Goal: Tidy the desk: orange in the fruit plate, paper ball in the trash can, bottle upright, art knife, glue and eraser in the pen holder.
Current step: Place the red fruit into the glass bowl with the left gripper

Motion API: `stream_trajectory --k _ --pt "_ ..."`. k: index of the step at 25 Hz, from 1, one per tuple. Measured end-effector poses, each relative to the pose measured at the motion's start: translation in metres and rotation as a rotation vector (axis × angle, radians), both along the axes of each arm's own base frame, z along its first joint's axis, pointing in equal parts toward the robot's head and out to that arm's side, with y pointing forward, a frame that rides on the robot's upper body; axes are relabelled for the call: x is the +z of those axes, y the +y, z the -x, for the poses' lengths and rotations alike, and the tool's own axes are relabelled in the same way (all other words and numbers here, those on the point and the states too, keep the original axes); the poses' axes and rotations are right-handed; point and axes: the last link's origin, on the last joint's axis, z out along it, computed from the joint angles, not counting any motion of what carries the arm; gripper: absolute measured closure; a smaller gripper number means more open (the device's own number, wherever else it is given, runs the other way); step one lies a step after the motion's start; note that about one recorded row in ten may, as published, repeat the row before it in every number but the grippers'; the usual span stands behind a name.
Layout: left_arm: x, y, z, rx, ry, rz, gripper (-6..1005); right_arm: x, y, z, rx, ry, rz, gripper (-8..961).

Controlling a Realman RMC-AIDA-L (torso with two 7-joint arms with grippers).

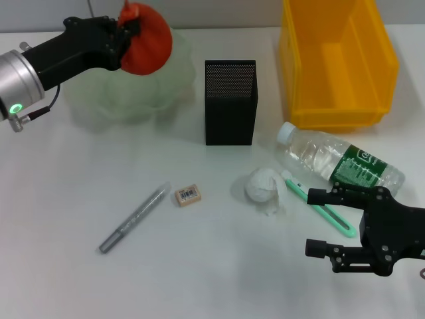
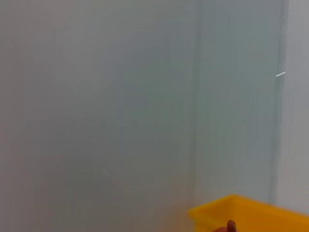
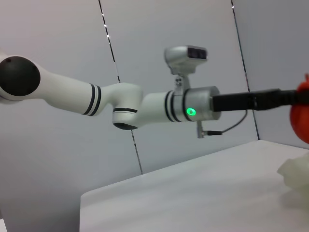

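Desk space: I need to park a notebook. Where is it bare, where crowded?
Bare: the desk between fruit plate and glue, plus the near edge below the glue. Crowded: paper ball, art knife, bottle and right gripper.

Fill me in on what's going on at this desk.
The left gripper holds the orange just over the fruit plate, not yet released. The right gripper waits open near the art knife. The bottle lies on its side; paper ball, glue and eraser still lie loose.
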Motion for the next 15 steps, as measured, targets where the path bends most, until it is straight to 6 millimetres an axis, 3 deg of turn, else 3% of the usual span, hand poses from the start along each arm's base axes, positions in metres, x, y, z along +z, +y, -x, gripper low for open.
stream_trajectory --k 5,15 --pt "-0.012 0.018 0.01 0.082 0.115 -0.062 941 -0.002 -0.001 0.0 -0.004 0.008 0.008 165" --pt "-0.026 0.03 0.021 0.159 0.191 -0.124 933 -0.006 -0.004 0.001 -0.013 0.025 0.027 165"
